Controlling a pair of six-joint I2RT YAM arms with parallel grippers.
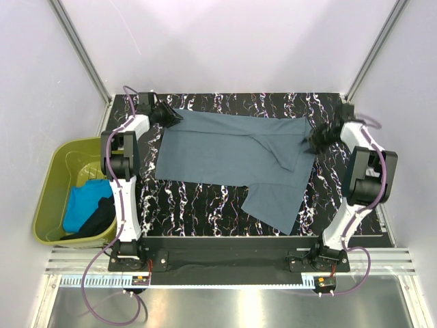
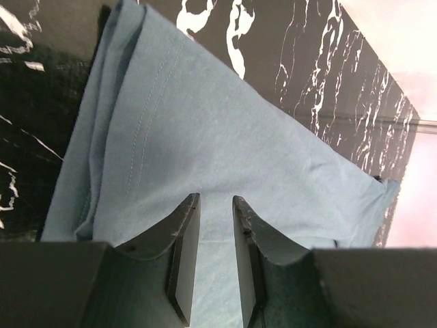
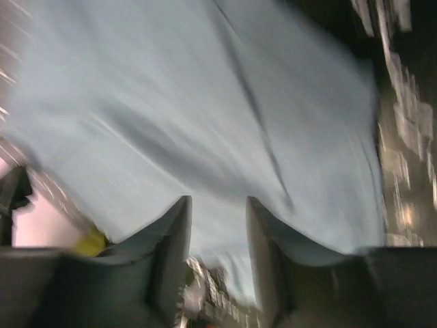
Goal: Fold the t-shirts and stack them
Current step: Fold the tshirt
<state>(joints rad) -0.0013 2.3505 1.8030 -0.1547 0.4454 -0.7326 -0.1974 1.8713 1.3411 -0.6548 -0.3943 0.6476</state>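
Back wall (image 1: 232, 41): a plain white panel is standing behind the far edge of the work area.
Side walls: the left wall (image 1: 34, 82) and the right wall (image 1: 416, 82), also white, are closing in the two sides.
Frame: two silver metal posts, the left post (image 1: 78, 51) and the right post (image 1: 374, 48), are running along the corners where the walls are meeting.
Tabletop (image 1: 198, 205): a black surface with white marble-like veins is lying flat between the walls.
Tub (image 1: 49, 191): olive-green plastic, it is sitting just beside the tabletop's left edge.
Near edge: an aluminium rail (image 1: 389, 263) is running across, with a shiny metal sheet (image 1: 232, 304) in front of it.
Light: soft, even light is glinting on the metal sheet.
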